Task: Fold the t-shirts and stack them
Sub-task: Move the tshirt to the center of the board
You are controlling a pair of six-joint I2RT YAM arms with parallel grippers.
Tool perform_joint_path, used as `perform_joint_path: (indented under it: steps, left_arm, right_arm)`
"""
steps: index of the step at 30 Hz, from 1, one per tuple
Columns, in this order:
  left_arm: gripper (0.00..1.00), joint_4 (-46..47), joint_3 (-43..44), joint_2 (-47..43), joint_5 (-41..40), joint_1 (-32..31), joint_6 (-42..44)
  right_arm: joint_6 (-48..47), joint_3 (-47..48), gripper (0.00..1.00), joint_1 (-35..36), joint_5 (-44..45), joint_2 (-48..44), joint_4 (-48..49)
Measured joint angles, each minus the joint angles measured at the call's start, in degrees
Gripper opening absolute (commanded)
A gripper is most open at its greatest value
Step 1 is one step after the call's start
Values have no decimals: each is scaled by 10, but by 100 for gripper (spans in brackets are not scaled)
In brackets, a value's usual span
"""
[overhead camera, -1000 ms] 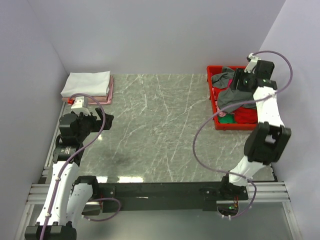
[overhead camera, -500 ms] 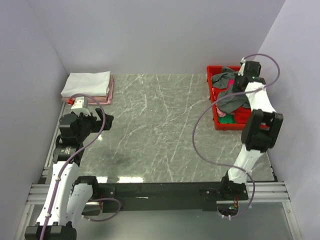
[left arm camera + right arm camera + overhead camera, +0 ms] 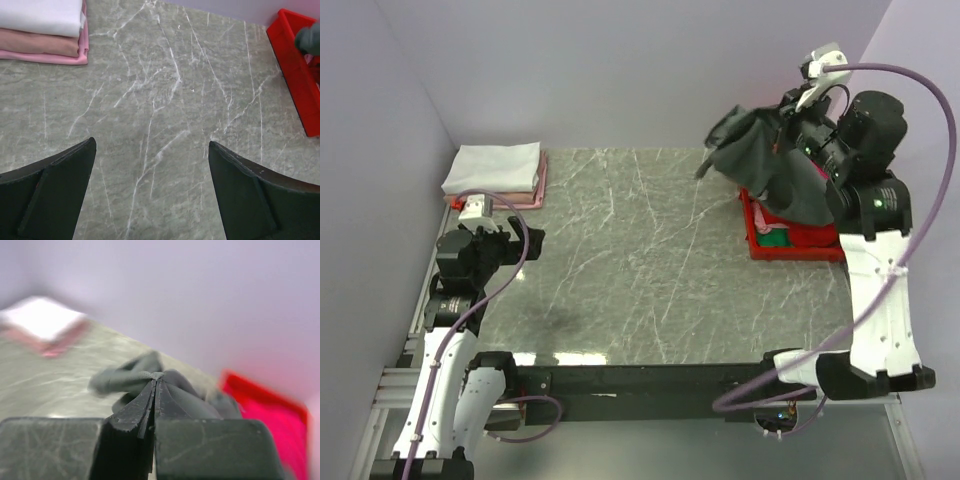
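Currently, by item.

Item, right gripper (image 3: 155, 382): fingers pressed together, pinching a fold of the charcoal-grey t-shirt (image 3: 770, 165). A second ago it stood spread and low over the red crate (image 3: 756, 247); since then it has closed and lifted high.

Item, charcoal-grey t-shirt: up out of the crate, hanging bunched from that pinch above the crate's left rim, at the far right edge of the table (image 3: 620, 250). Its lower folds hide part of the crate, so I cannot tell whether they hang free of it.

Item, crate contents: green t-shirt (image 3: 776, 238) and magenta t-shirt (image 3: 812, 236) lie inside, not yet handled.

Item, folded stack: white t-shirt (image 3: 492, 165) on top of pale pink t-shirt (image 3: 536, 190), far left corner of the table, unchanged.

Item, left gripper (image 3: 150, 190): fingers spread wide, holding nothing, hovering over the left side of the table, unmoved.

Assessment: I judge the pick made. The shirt next needs laying flat mid-table; with a single pinch point it will land crumpled, so spreading comes before folding.
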Motion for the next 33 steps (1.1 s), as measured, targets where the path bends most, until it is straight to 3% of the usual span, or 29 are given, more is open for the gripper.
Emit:
perform_joint_path:
  steps: [5,12,24,27,33]
  left_arm:
    - [99,0,0,-16,-14,0,0]
    - [99,0,0,-31,-26,0,0]
    - [99,3,0,-36,-26,0,2]
    - [99,11,-1,-34,3,0,6]
    - [99,77,-12,14,161,-13,4]
  right_arm:
    - [-11,76,0,93,-104,-16,-32]
    - [12,87,0,117,-176,-7,-48]
    - [1,-59,0,252,-175,31,-50]
    - [-3,-59,0,264,-161,51,-51]
    - [-22,-42,0,267,-144,65,-66]
